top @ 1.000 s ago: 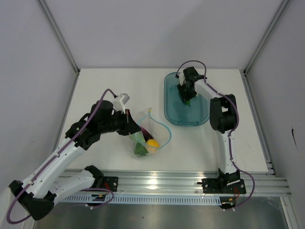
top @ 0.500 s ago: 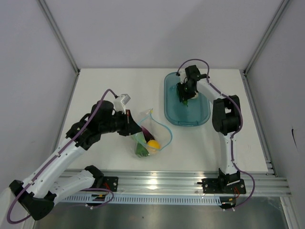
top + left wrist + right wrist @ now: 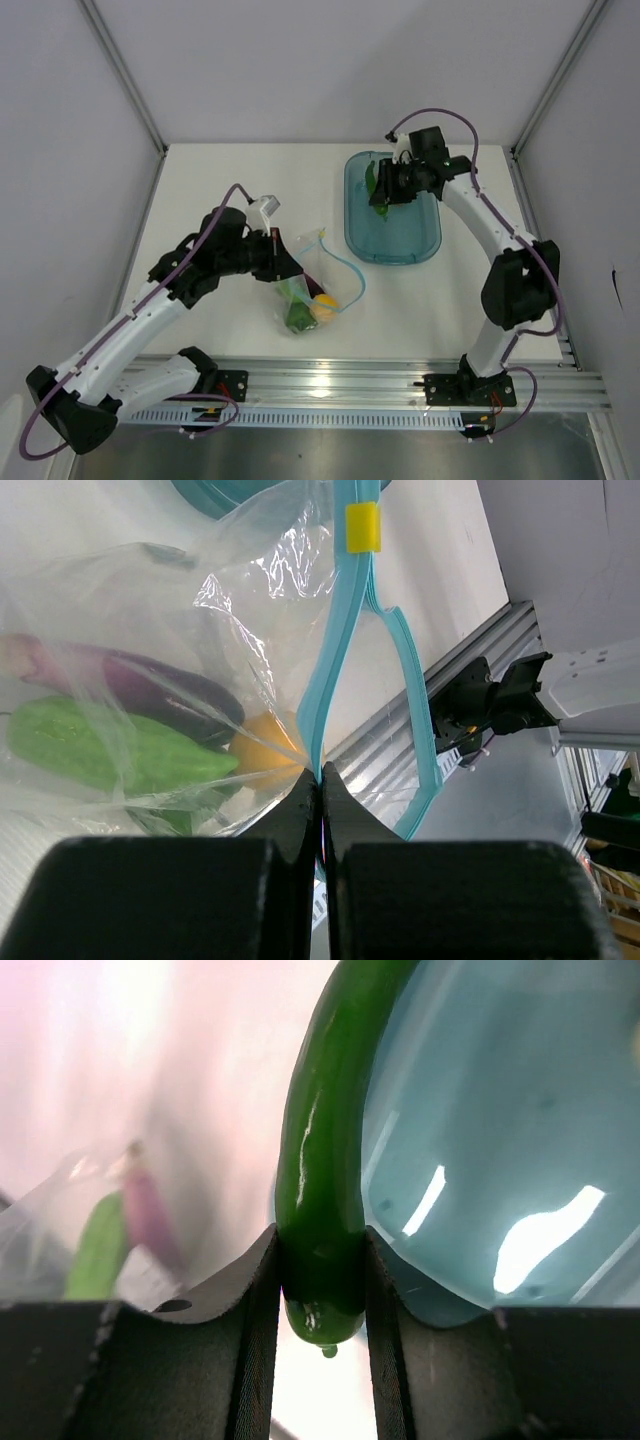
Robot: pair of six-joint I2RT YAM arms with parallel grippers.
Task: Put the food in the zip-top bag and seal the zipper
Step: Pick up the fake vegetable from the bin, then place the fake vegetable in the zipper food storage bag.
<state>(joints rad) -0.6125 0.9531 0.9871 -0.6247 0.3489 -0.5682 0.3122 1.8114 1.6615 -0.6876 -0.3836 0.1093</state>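
The clear zip-top bag (image 3: 312,290) lies in the middle of the table, mouth toward the tray. It holds a purple eggplant (image 3: 150,680), a light green cucumber (image 3: 100,745) and a yellow lemon (image 3: 262,748). My left gripper (image 3: 284,263) is shut on the light-blue zipper strip (image 3: 340,650) at the bag's mouth, and the mouth gapes open. My right gripper (image 3: 385,190) is shut on a long glossy green pepper (image 3: 325,1150) and holds it above the left part of the teal tray (image 3: 420,245). The pepper also shows in the top view (image 3: 372,180).
The teal tray (image 3: 500,1110) sits at the back right of the table. A yellow slider (image 3: 363,527) sits on the zipper strip. The metal rail (image 3: 350,375) runs along the table's near edge. Grey walls enclose the table on three sides.
My right gripper has lifted the green pepper off the tray floor and swung it toward the tray's left edge. My left gripper has shifted slightly right with the bag.
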